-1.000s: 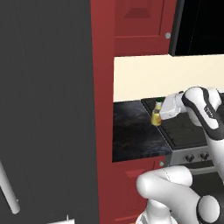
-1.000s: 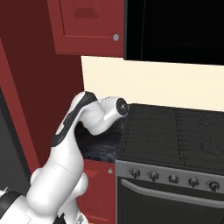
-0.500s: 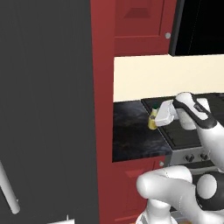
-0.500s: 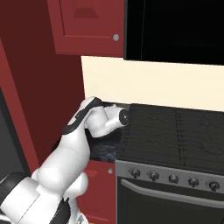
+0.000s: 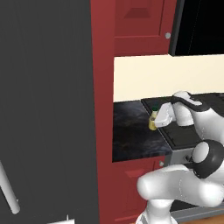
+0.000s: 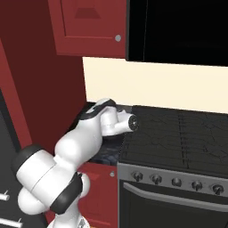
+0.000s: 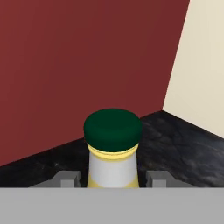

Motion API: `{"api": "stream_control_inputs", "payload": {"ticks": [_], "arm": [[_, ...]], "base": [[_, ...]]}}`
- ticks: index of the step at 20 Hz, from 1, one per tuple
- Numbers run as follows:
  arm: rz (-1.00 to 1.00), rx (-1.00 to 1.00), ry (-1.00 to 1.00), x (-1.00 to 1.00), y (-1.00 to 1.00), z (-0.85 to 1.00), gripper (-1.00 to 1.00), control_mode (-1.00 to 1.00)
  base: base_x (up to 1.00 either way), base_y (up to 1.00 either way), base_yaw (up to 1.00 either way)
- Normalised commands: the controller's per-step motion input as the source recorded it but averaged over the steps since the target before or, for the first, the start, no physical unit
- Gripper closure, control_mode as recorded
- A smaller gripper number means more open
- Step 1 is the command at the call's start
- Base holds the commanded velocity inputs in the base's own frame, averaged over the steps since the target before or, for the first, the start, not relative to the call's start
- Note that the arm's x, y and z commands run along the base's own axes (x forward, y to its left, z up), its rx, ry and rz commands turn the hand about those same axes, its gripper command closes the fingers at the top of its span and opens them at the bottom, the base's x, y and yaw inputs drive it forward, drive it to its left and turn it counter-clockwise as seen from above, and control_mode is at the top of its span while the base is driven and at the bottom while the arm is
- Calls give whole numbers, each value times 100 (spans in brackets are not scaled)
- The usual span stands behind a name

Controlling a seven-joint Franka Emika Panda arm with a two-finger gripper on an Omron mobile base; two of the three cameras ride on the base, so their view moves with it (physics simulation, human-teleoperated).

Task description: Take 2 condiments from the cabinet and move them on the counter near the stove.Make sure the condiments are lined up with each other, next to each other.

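The gripper (image 5: 154,121) sat low over the black desk (image 5: 131,135), just left of the stove (image 6: 178,133), with its jaws closed on the yellow bottle (image 5: 152,122) — one finger (image 7: 66,178) showed on each side of the neck, below the dark green cap (image 7: 113,127). The bottle stood upright (whether its base touched the desk could not be told), near the red side wall (image 7: 78,65) and the cream back wall (image 7: 201,65). The red cabinet (image 6: 89,26) hung above — doors shut.
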Motion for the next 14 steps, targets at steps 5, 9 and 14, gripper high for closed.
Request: {"api": "stream_control_inputs", "payload": {"ticks": [5,9,14], "arm": [[0,0,3,37,-21,-22,100,-100],[0,0,6,22,-14,-24,100,-100],[0,0,1,8,-2,-33,100,-100]], "base": [[0,0,0],[0,0,0],[0,0,0]]}}
